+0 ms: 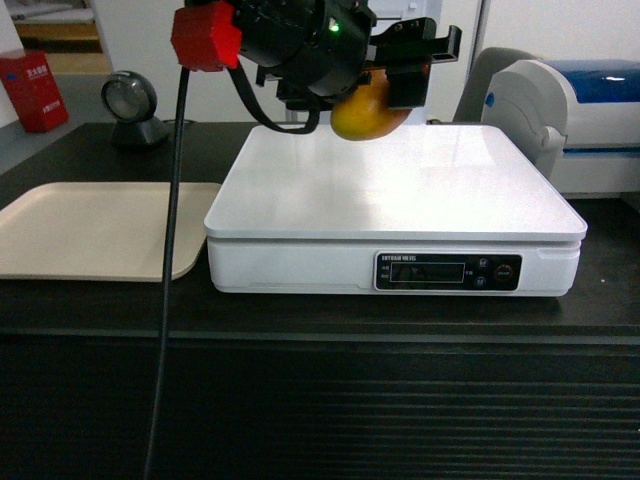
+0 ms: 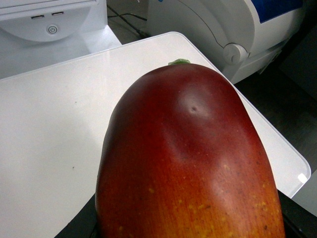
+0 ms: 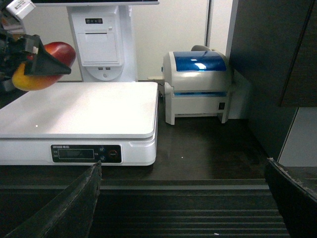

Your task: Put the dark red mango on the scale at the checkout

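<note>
Smooth-skinned and firm-looking, the dark red mango [image 1: 368,115] sat clamped in your left gripper [image 1: 395,70] over the scale's [image 1: 390,190] far edge; probably slippery, best held across its middle; your right gripper [image 3: 181,198] stood open.

Our left arm's black, rounded wrist housing [image 1: 300,45] sits above the white scale top [image 1: 390,185], w/ a small green LED lit on its upper side. A bright red, blocky plastic fitting [image 1: 205,35] is fixed at its left end. A thick black cable [image 1: 170,250] drops from there, left of the scale; a shorter black cable loops under the housing. Our left gripper [image 1: 400,75] is matte black w/ flat, angular fingers. Our right gripper's dark, rough-textured fingertips [image 3: 74,208] show in front of the scale.
</note>
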You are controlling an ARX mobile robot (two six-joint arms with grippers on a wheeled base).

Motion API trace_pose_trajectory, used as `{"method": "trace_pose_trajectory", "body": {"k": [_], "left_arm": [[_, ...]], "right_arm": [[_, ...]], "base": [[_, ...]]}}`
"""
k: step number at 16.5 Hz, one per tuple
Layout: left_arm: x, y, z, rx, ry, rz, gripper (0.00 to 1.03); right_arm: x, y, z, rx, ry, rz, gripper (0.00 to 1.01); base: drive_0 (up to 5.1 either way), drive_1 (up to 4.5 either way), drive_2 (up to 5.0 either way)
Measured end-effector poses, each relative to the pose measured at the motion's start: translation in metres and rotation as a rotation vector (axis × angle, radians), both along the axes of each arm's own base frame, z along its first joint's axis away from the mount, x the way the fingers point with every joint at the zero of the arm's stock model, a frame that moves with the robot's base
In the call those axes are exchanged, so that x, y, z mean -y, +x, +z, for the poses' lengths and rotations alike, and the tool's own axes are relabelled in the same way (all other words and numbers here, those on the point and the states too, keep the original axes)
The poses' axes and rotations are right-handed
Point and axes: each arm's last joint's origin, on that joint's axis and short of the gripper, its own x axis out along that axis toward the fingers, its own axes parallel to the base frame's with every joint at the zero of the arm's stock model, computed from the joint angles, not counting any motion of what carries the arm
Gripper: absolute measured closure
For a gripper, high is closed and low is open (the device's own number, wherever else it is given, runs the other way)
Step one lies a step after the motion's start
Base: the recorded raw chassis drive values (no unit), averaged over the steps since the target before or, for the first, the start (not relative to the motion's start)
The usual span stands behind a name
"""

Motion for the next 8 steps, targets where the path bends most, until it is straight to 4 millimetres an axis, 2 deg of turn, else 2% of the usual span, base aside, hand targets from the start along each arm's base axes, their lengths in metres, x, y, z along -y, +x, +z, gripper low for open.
{"method": "trace_pose_trajectory", "body": {"k": [4, 6, 8], "left_arm": [[0.032, 0.008, -0.008, -0.06, -0.01, -0.004, 0.43], [0.047, 0.017, -0.024, -0.135, 0.015, 0.034, 0.43], [0.052, 0.025, -0.039, -0.183, 0.042, 0.095, 0.43]], "right_arm": [[0.0, 0.0, 0.0, 0.0, 0.0, 0.0, 0.03], [0.0, 0.0, 0.0, 0.0, 0.0, 0.0, 0.03], [0.0, 0.0, 0.0, 0.0, 0.0, 0.0, 0.03]], "base": [[0.0, 0.0, 0.0], [0.0, 0.0, 0.0], [0.0, 0.0, 0.0]]}}
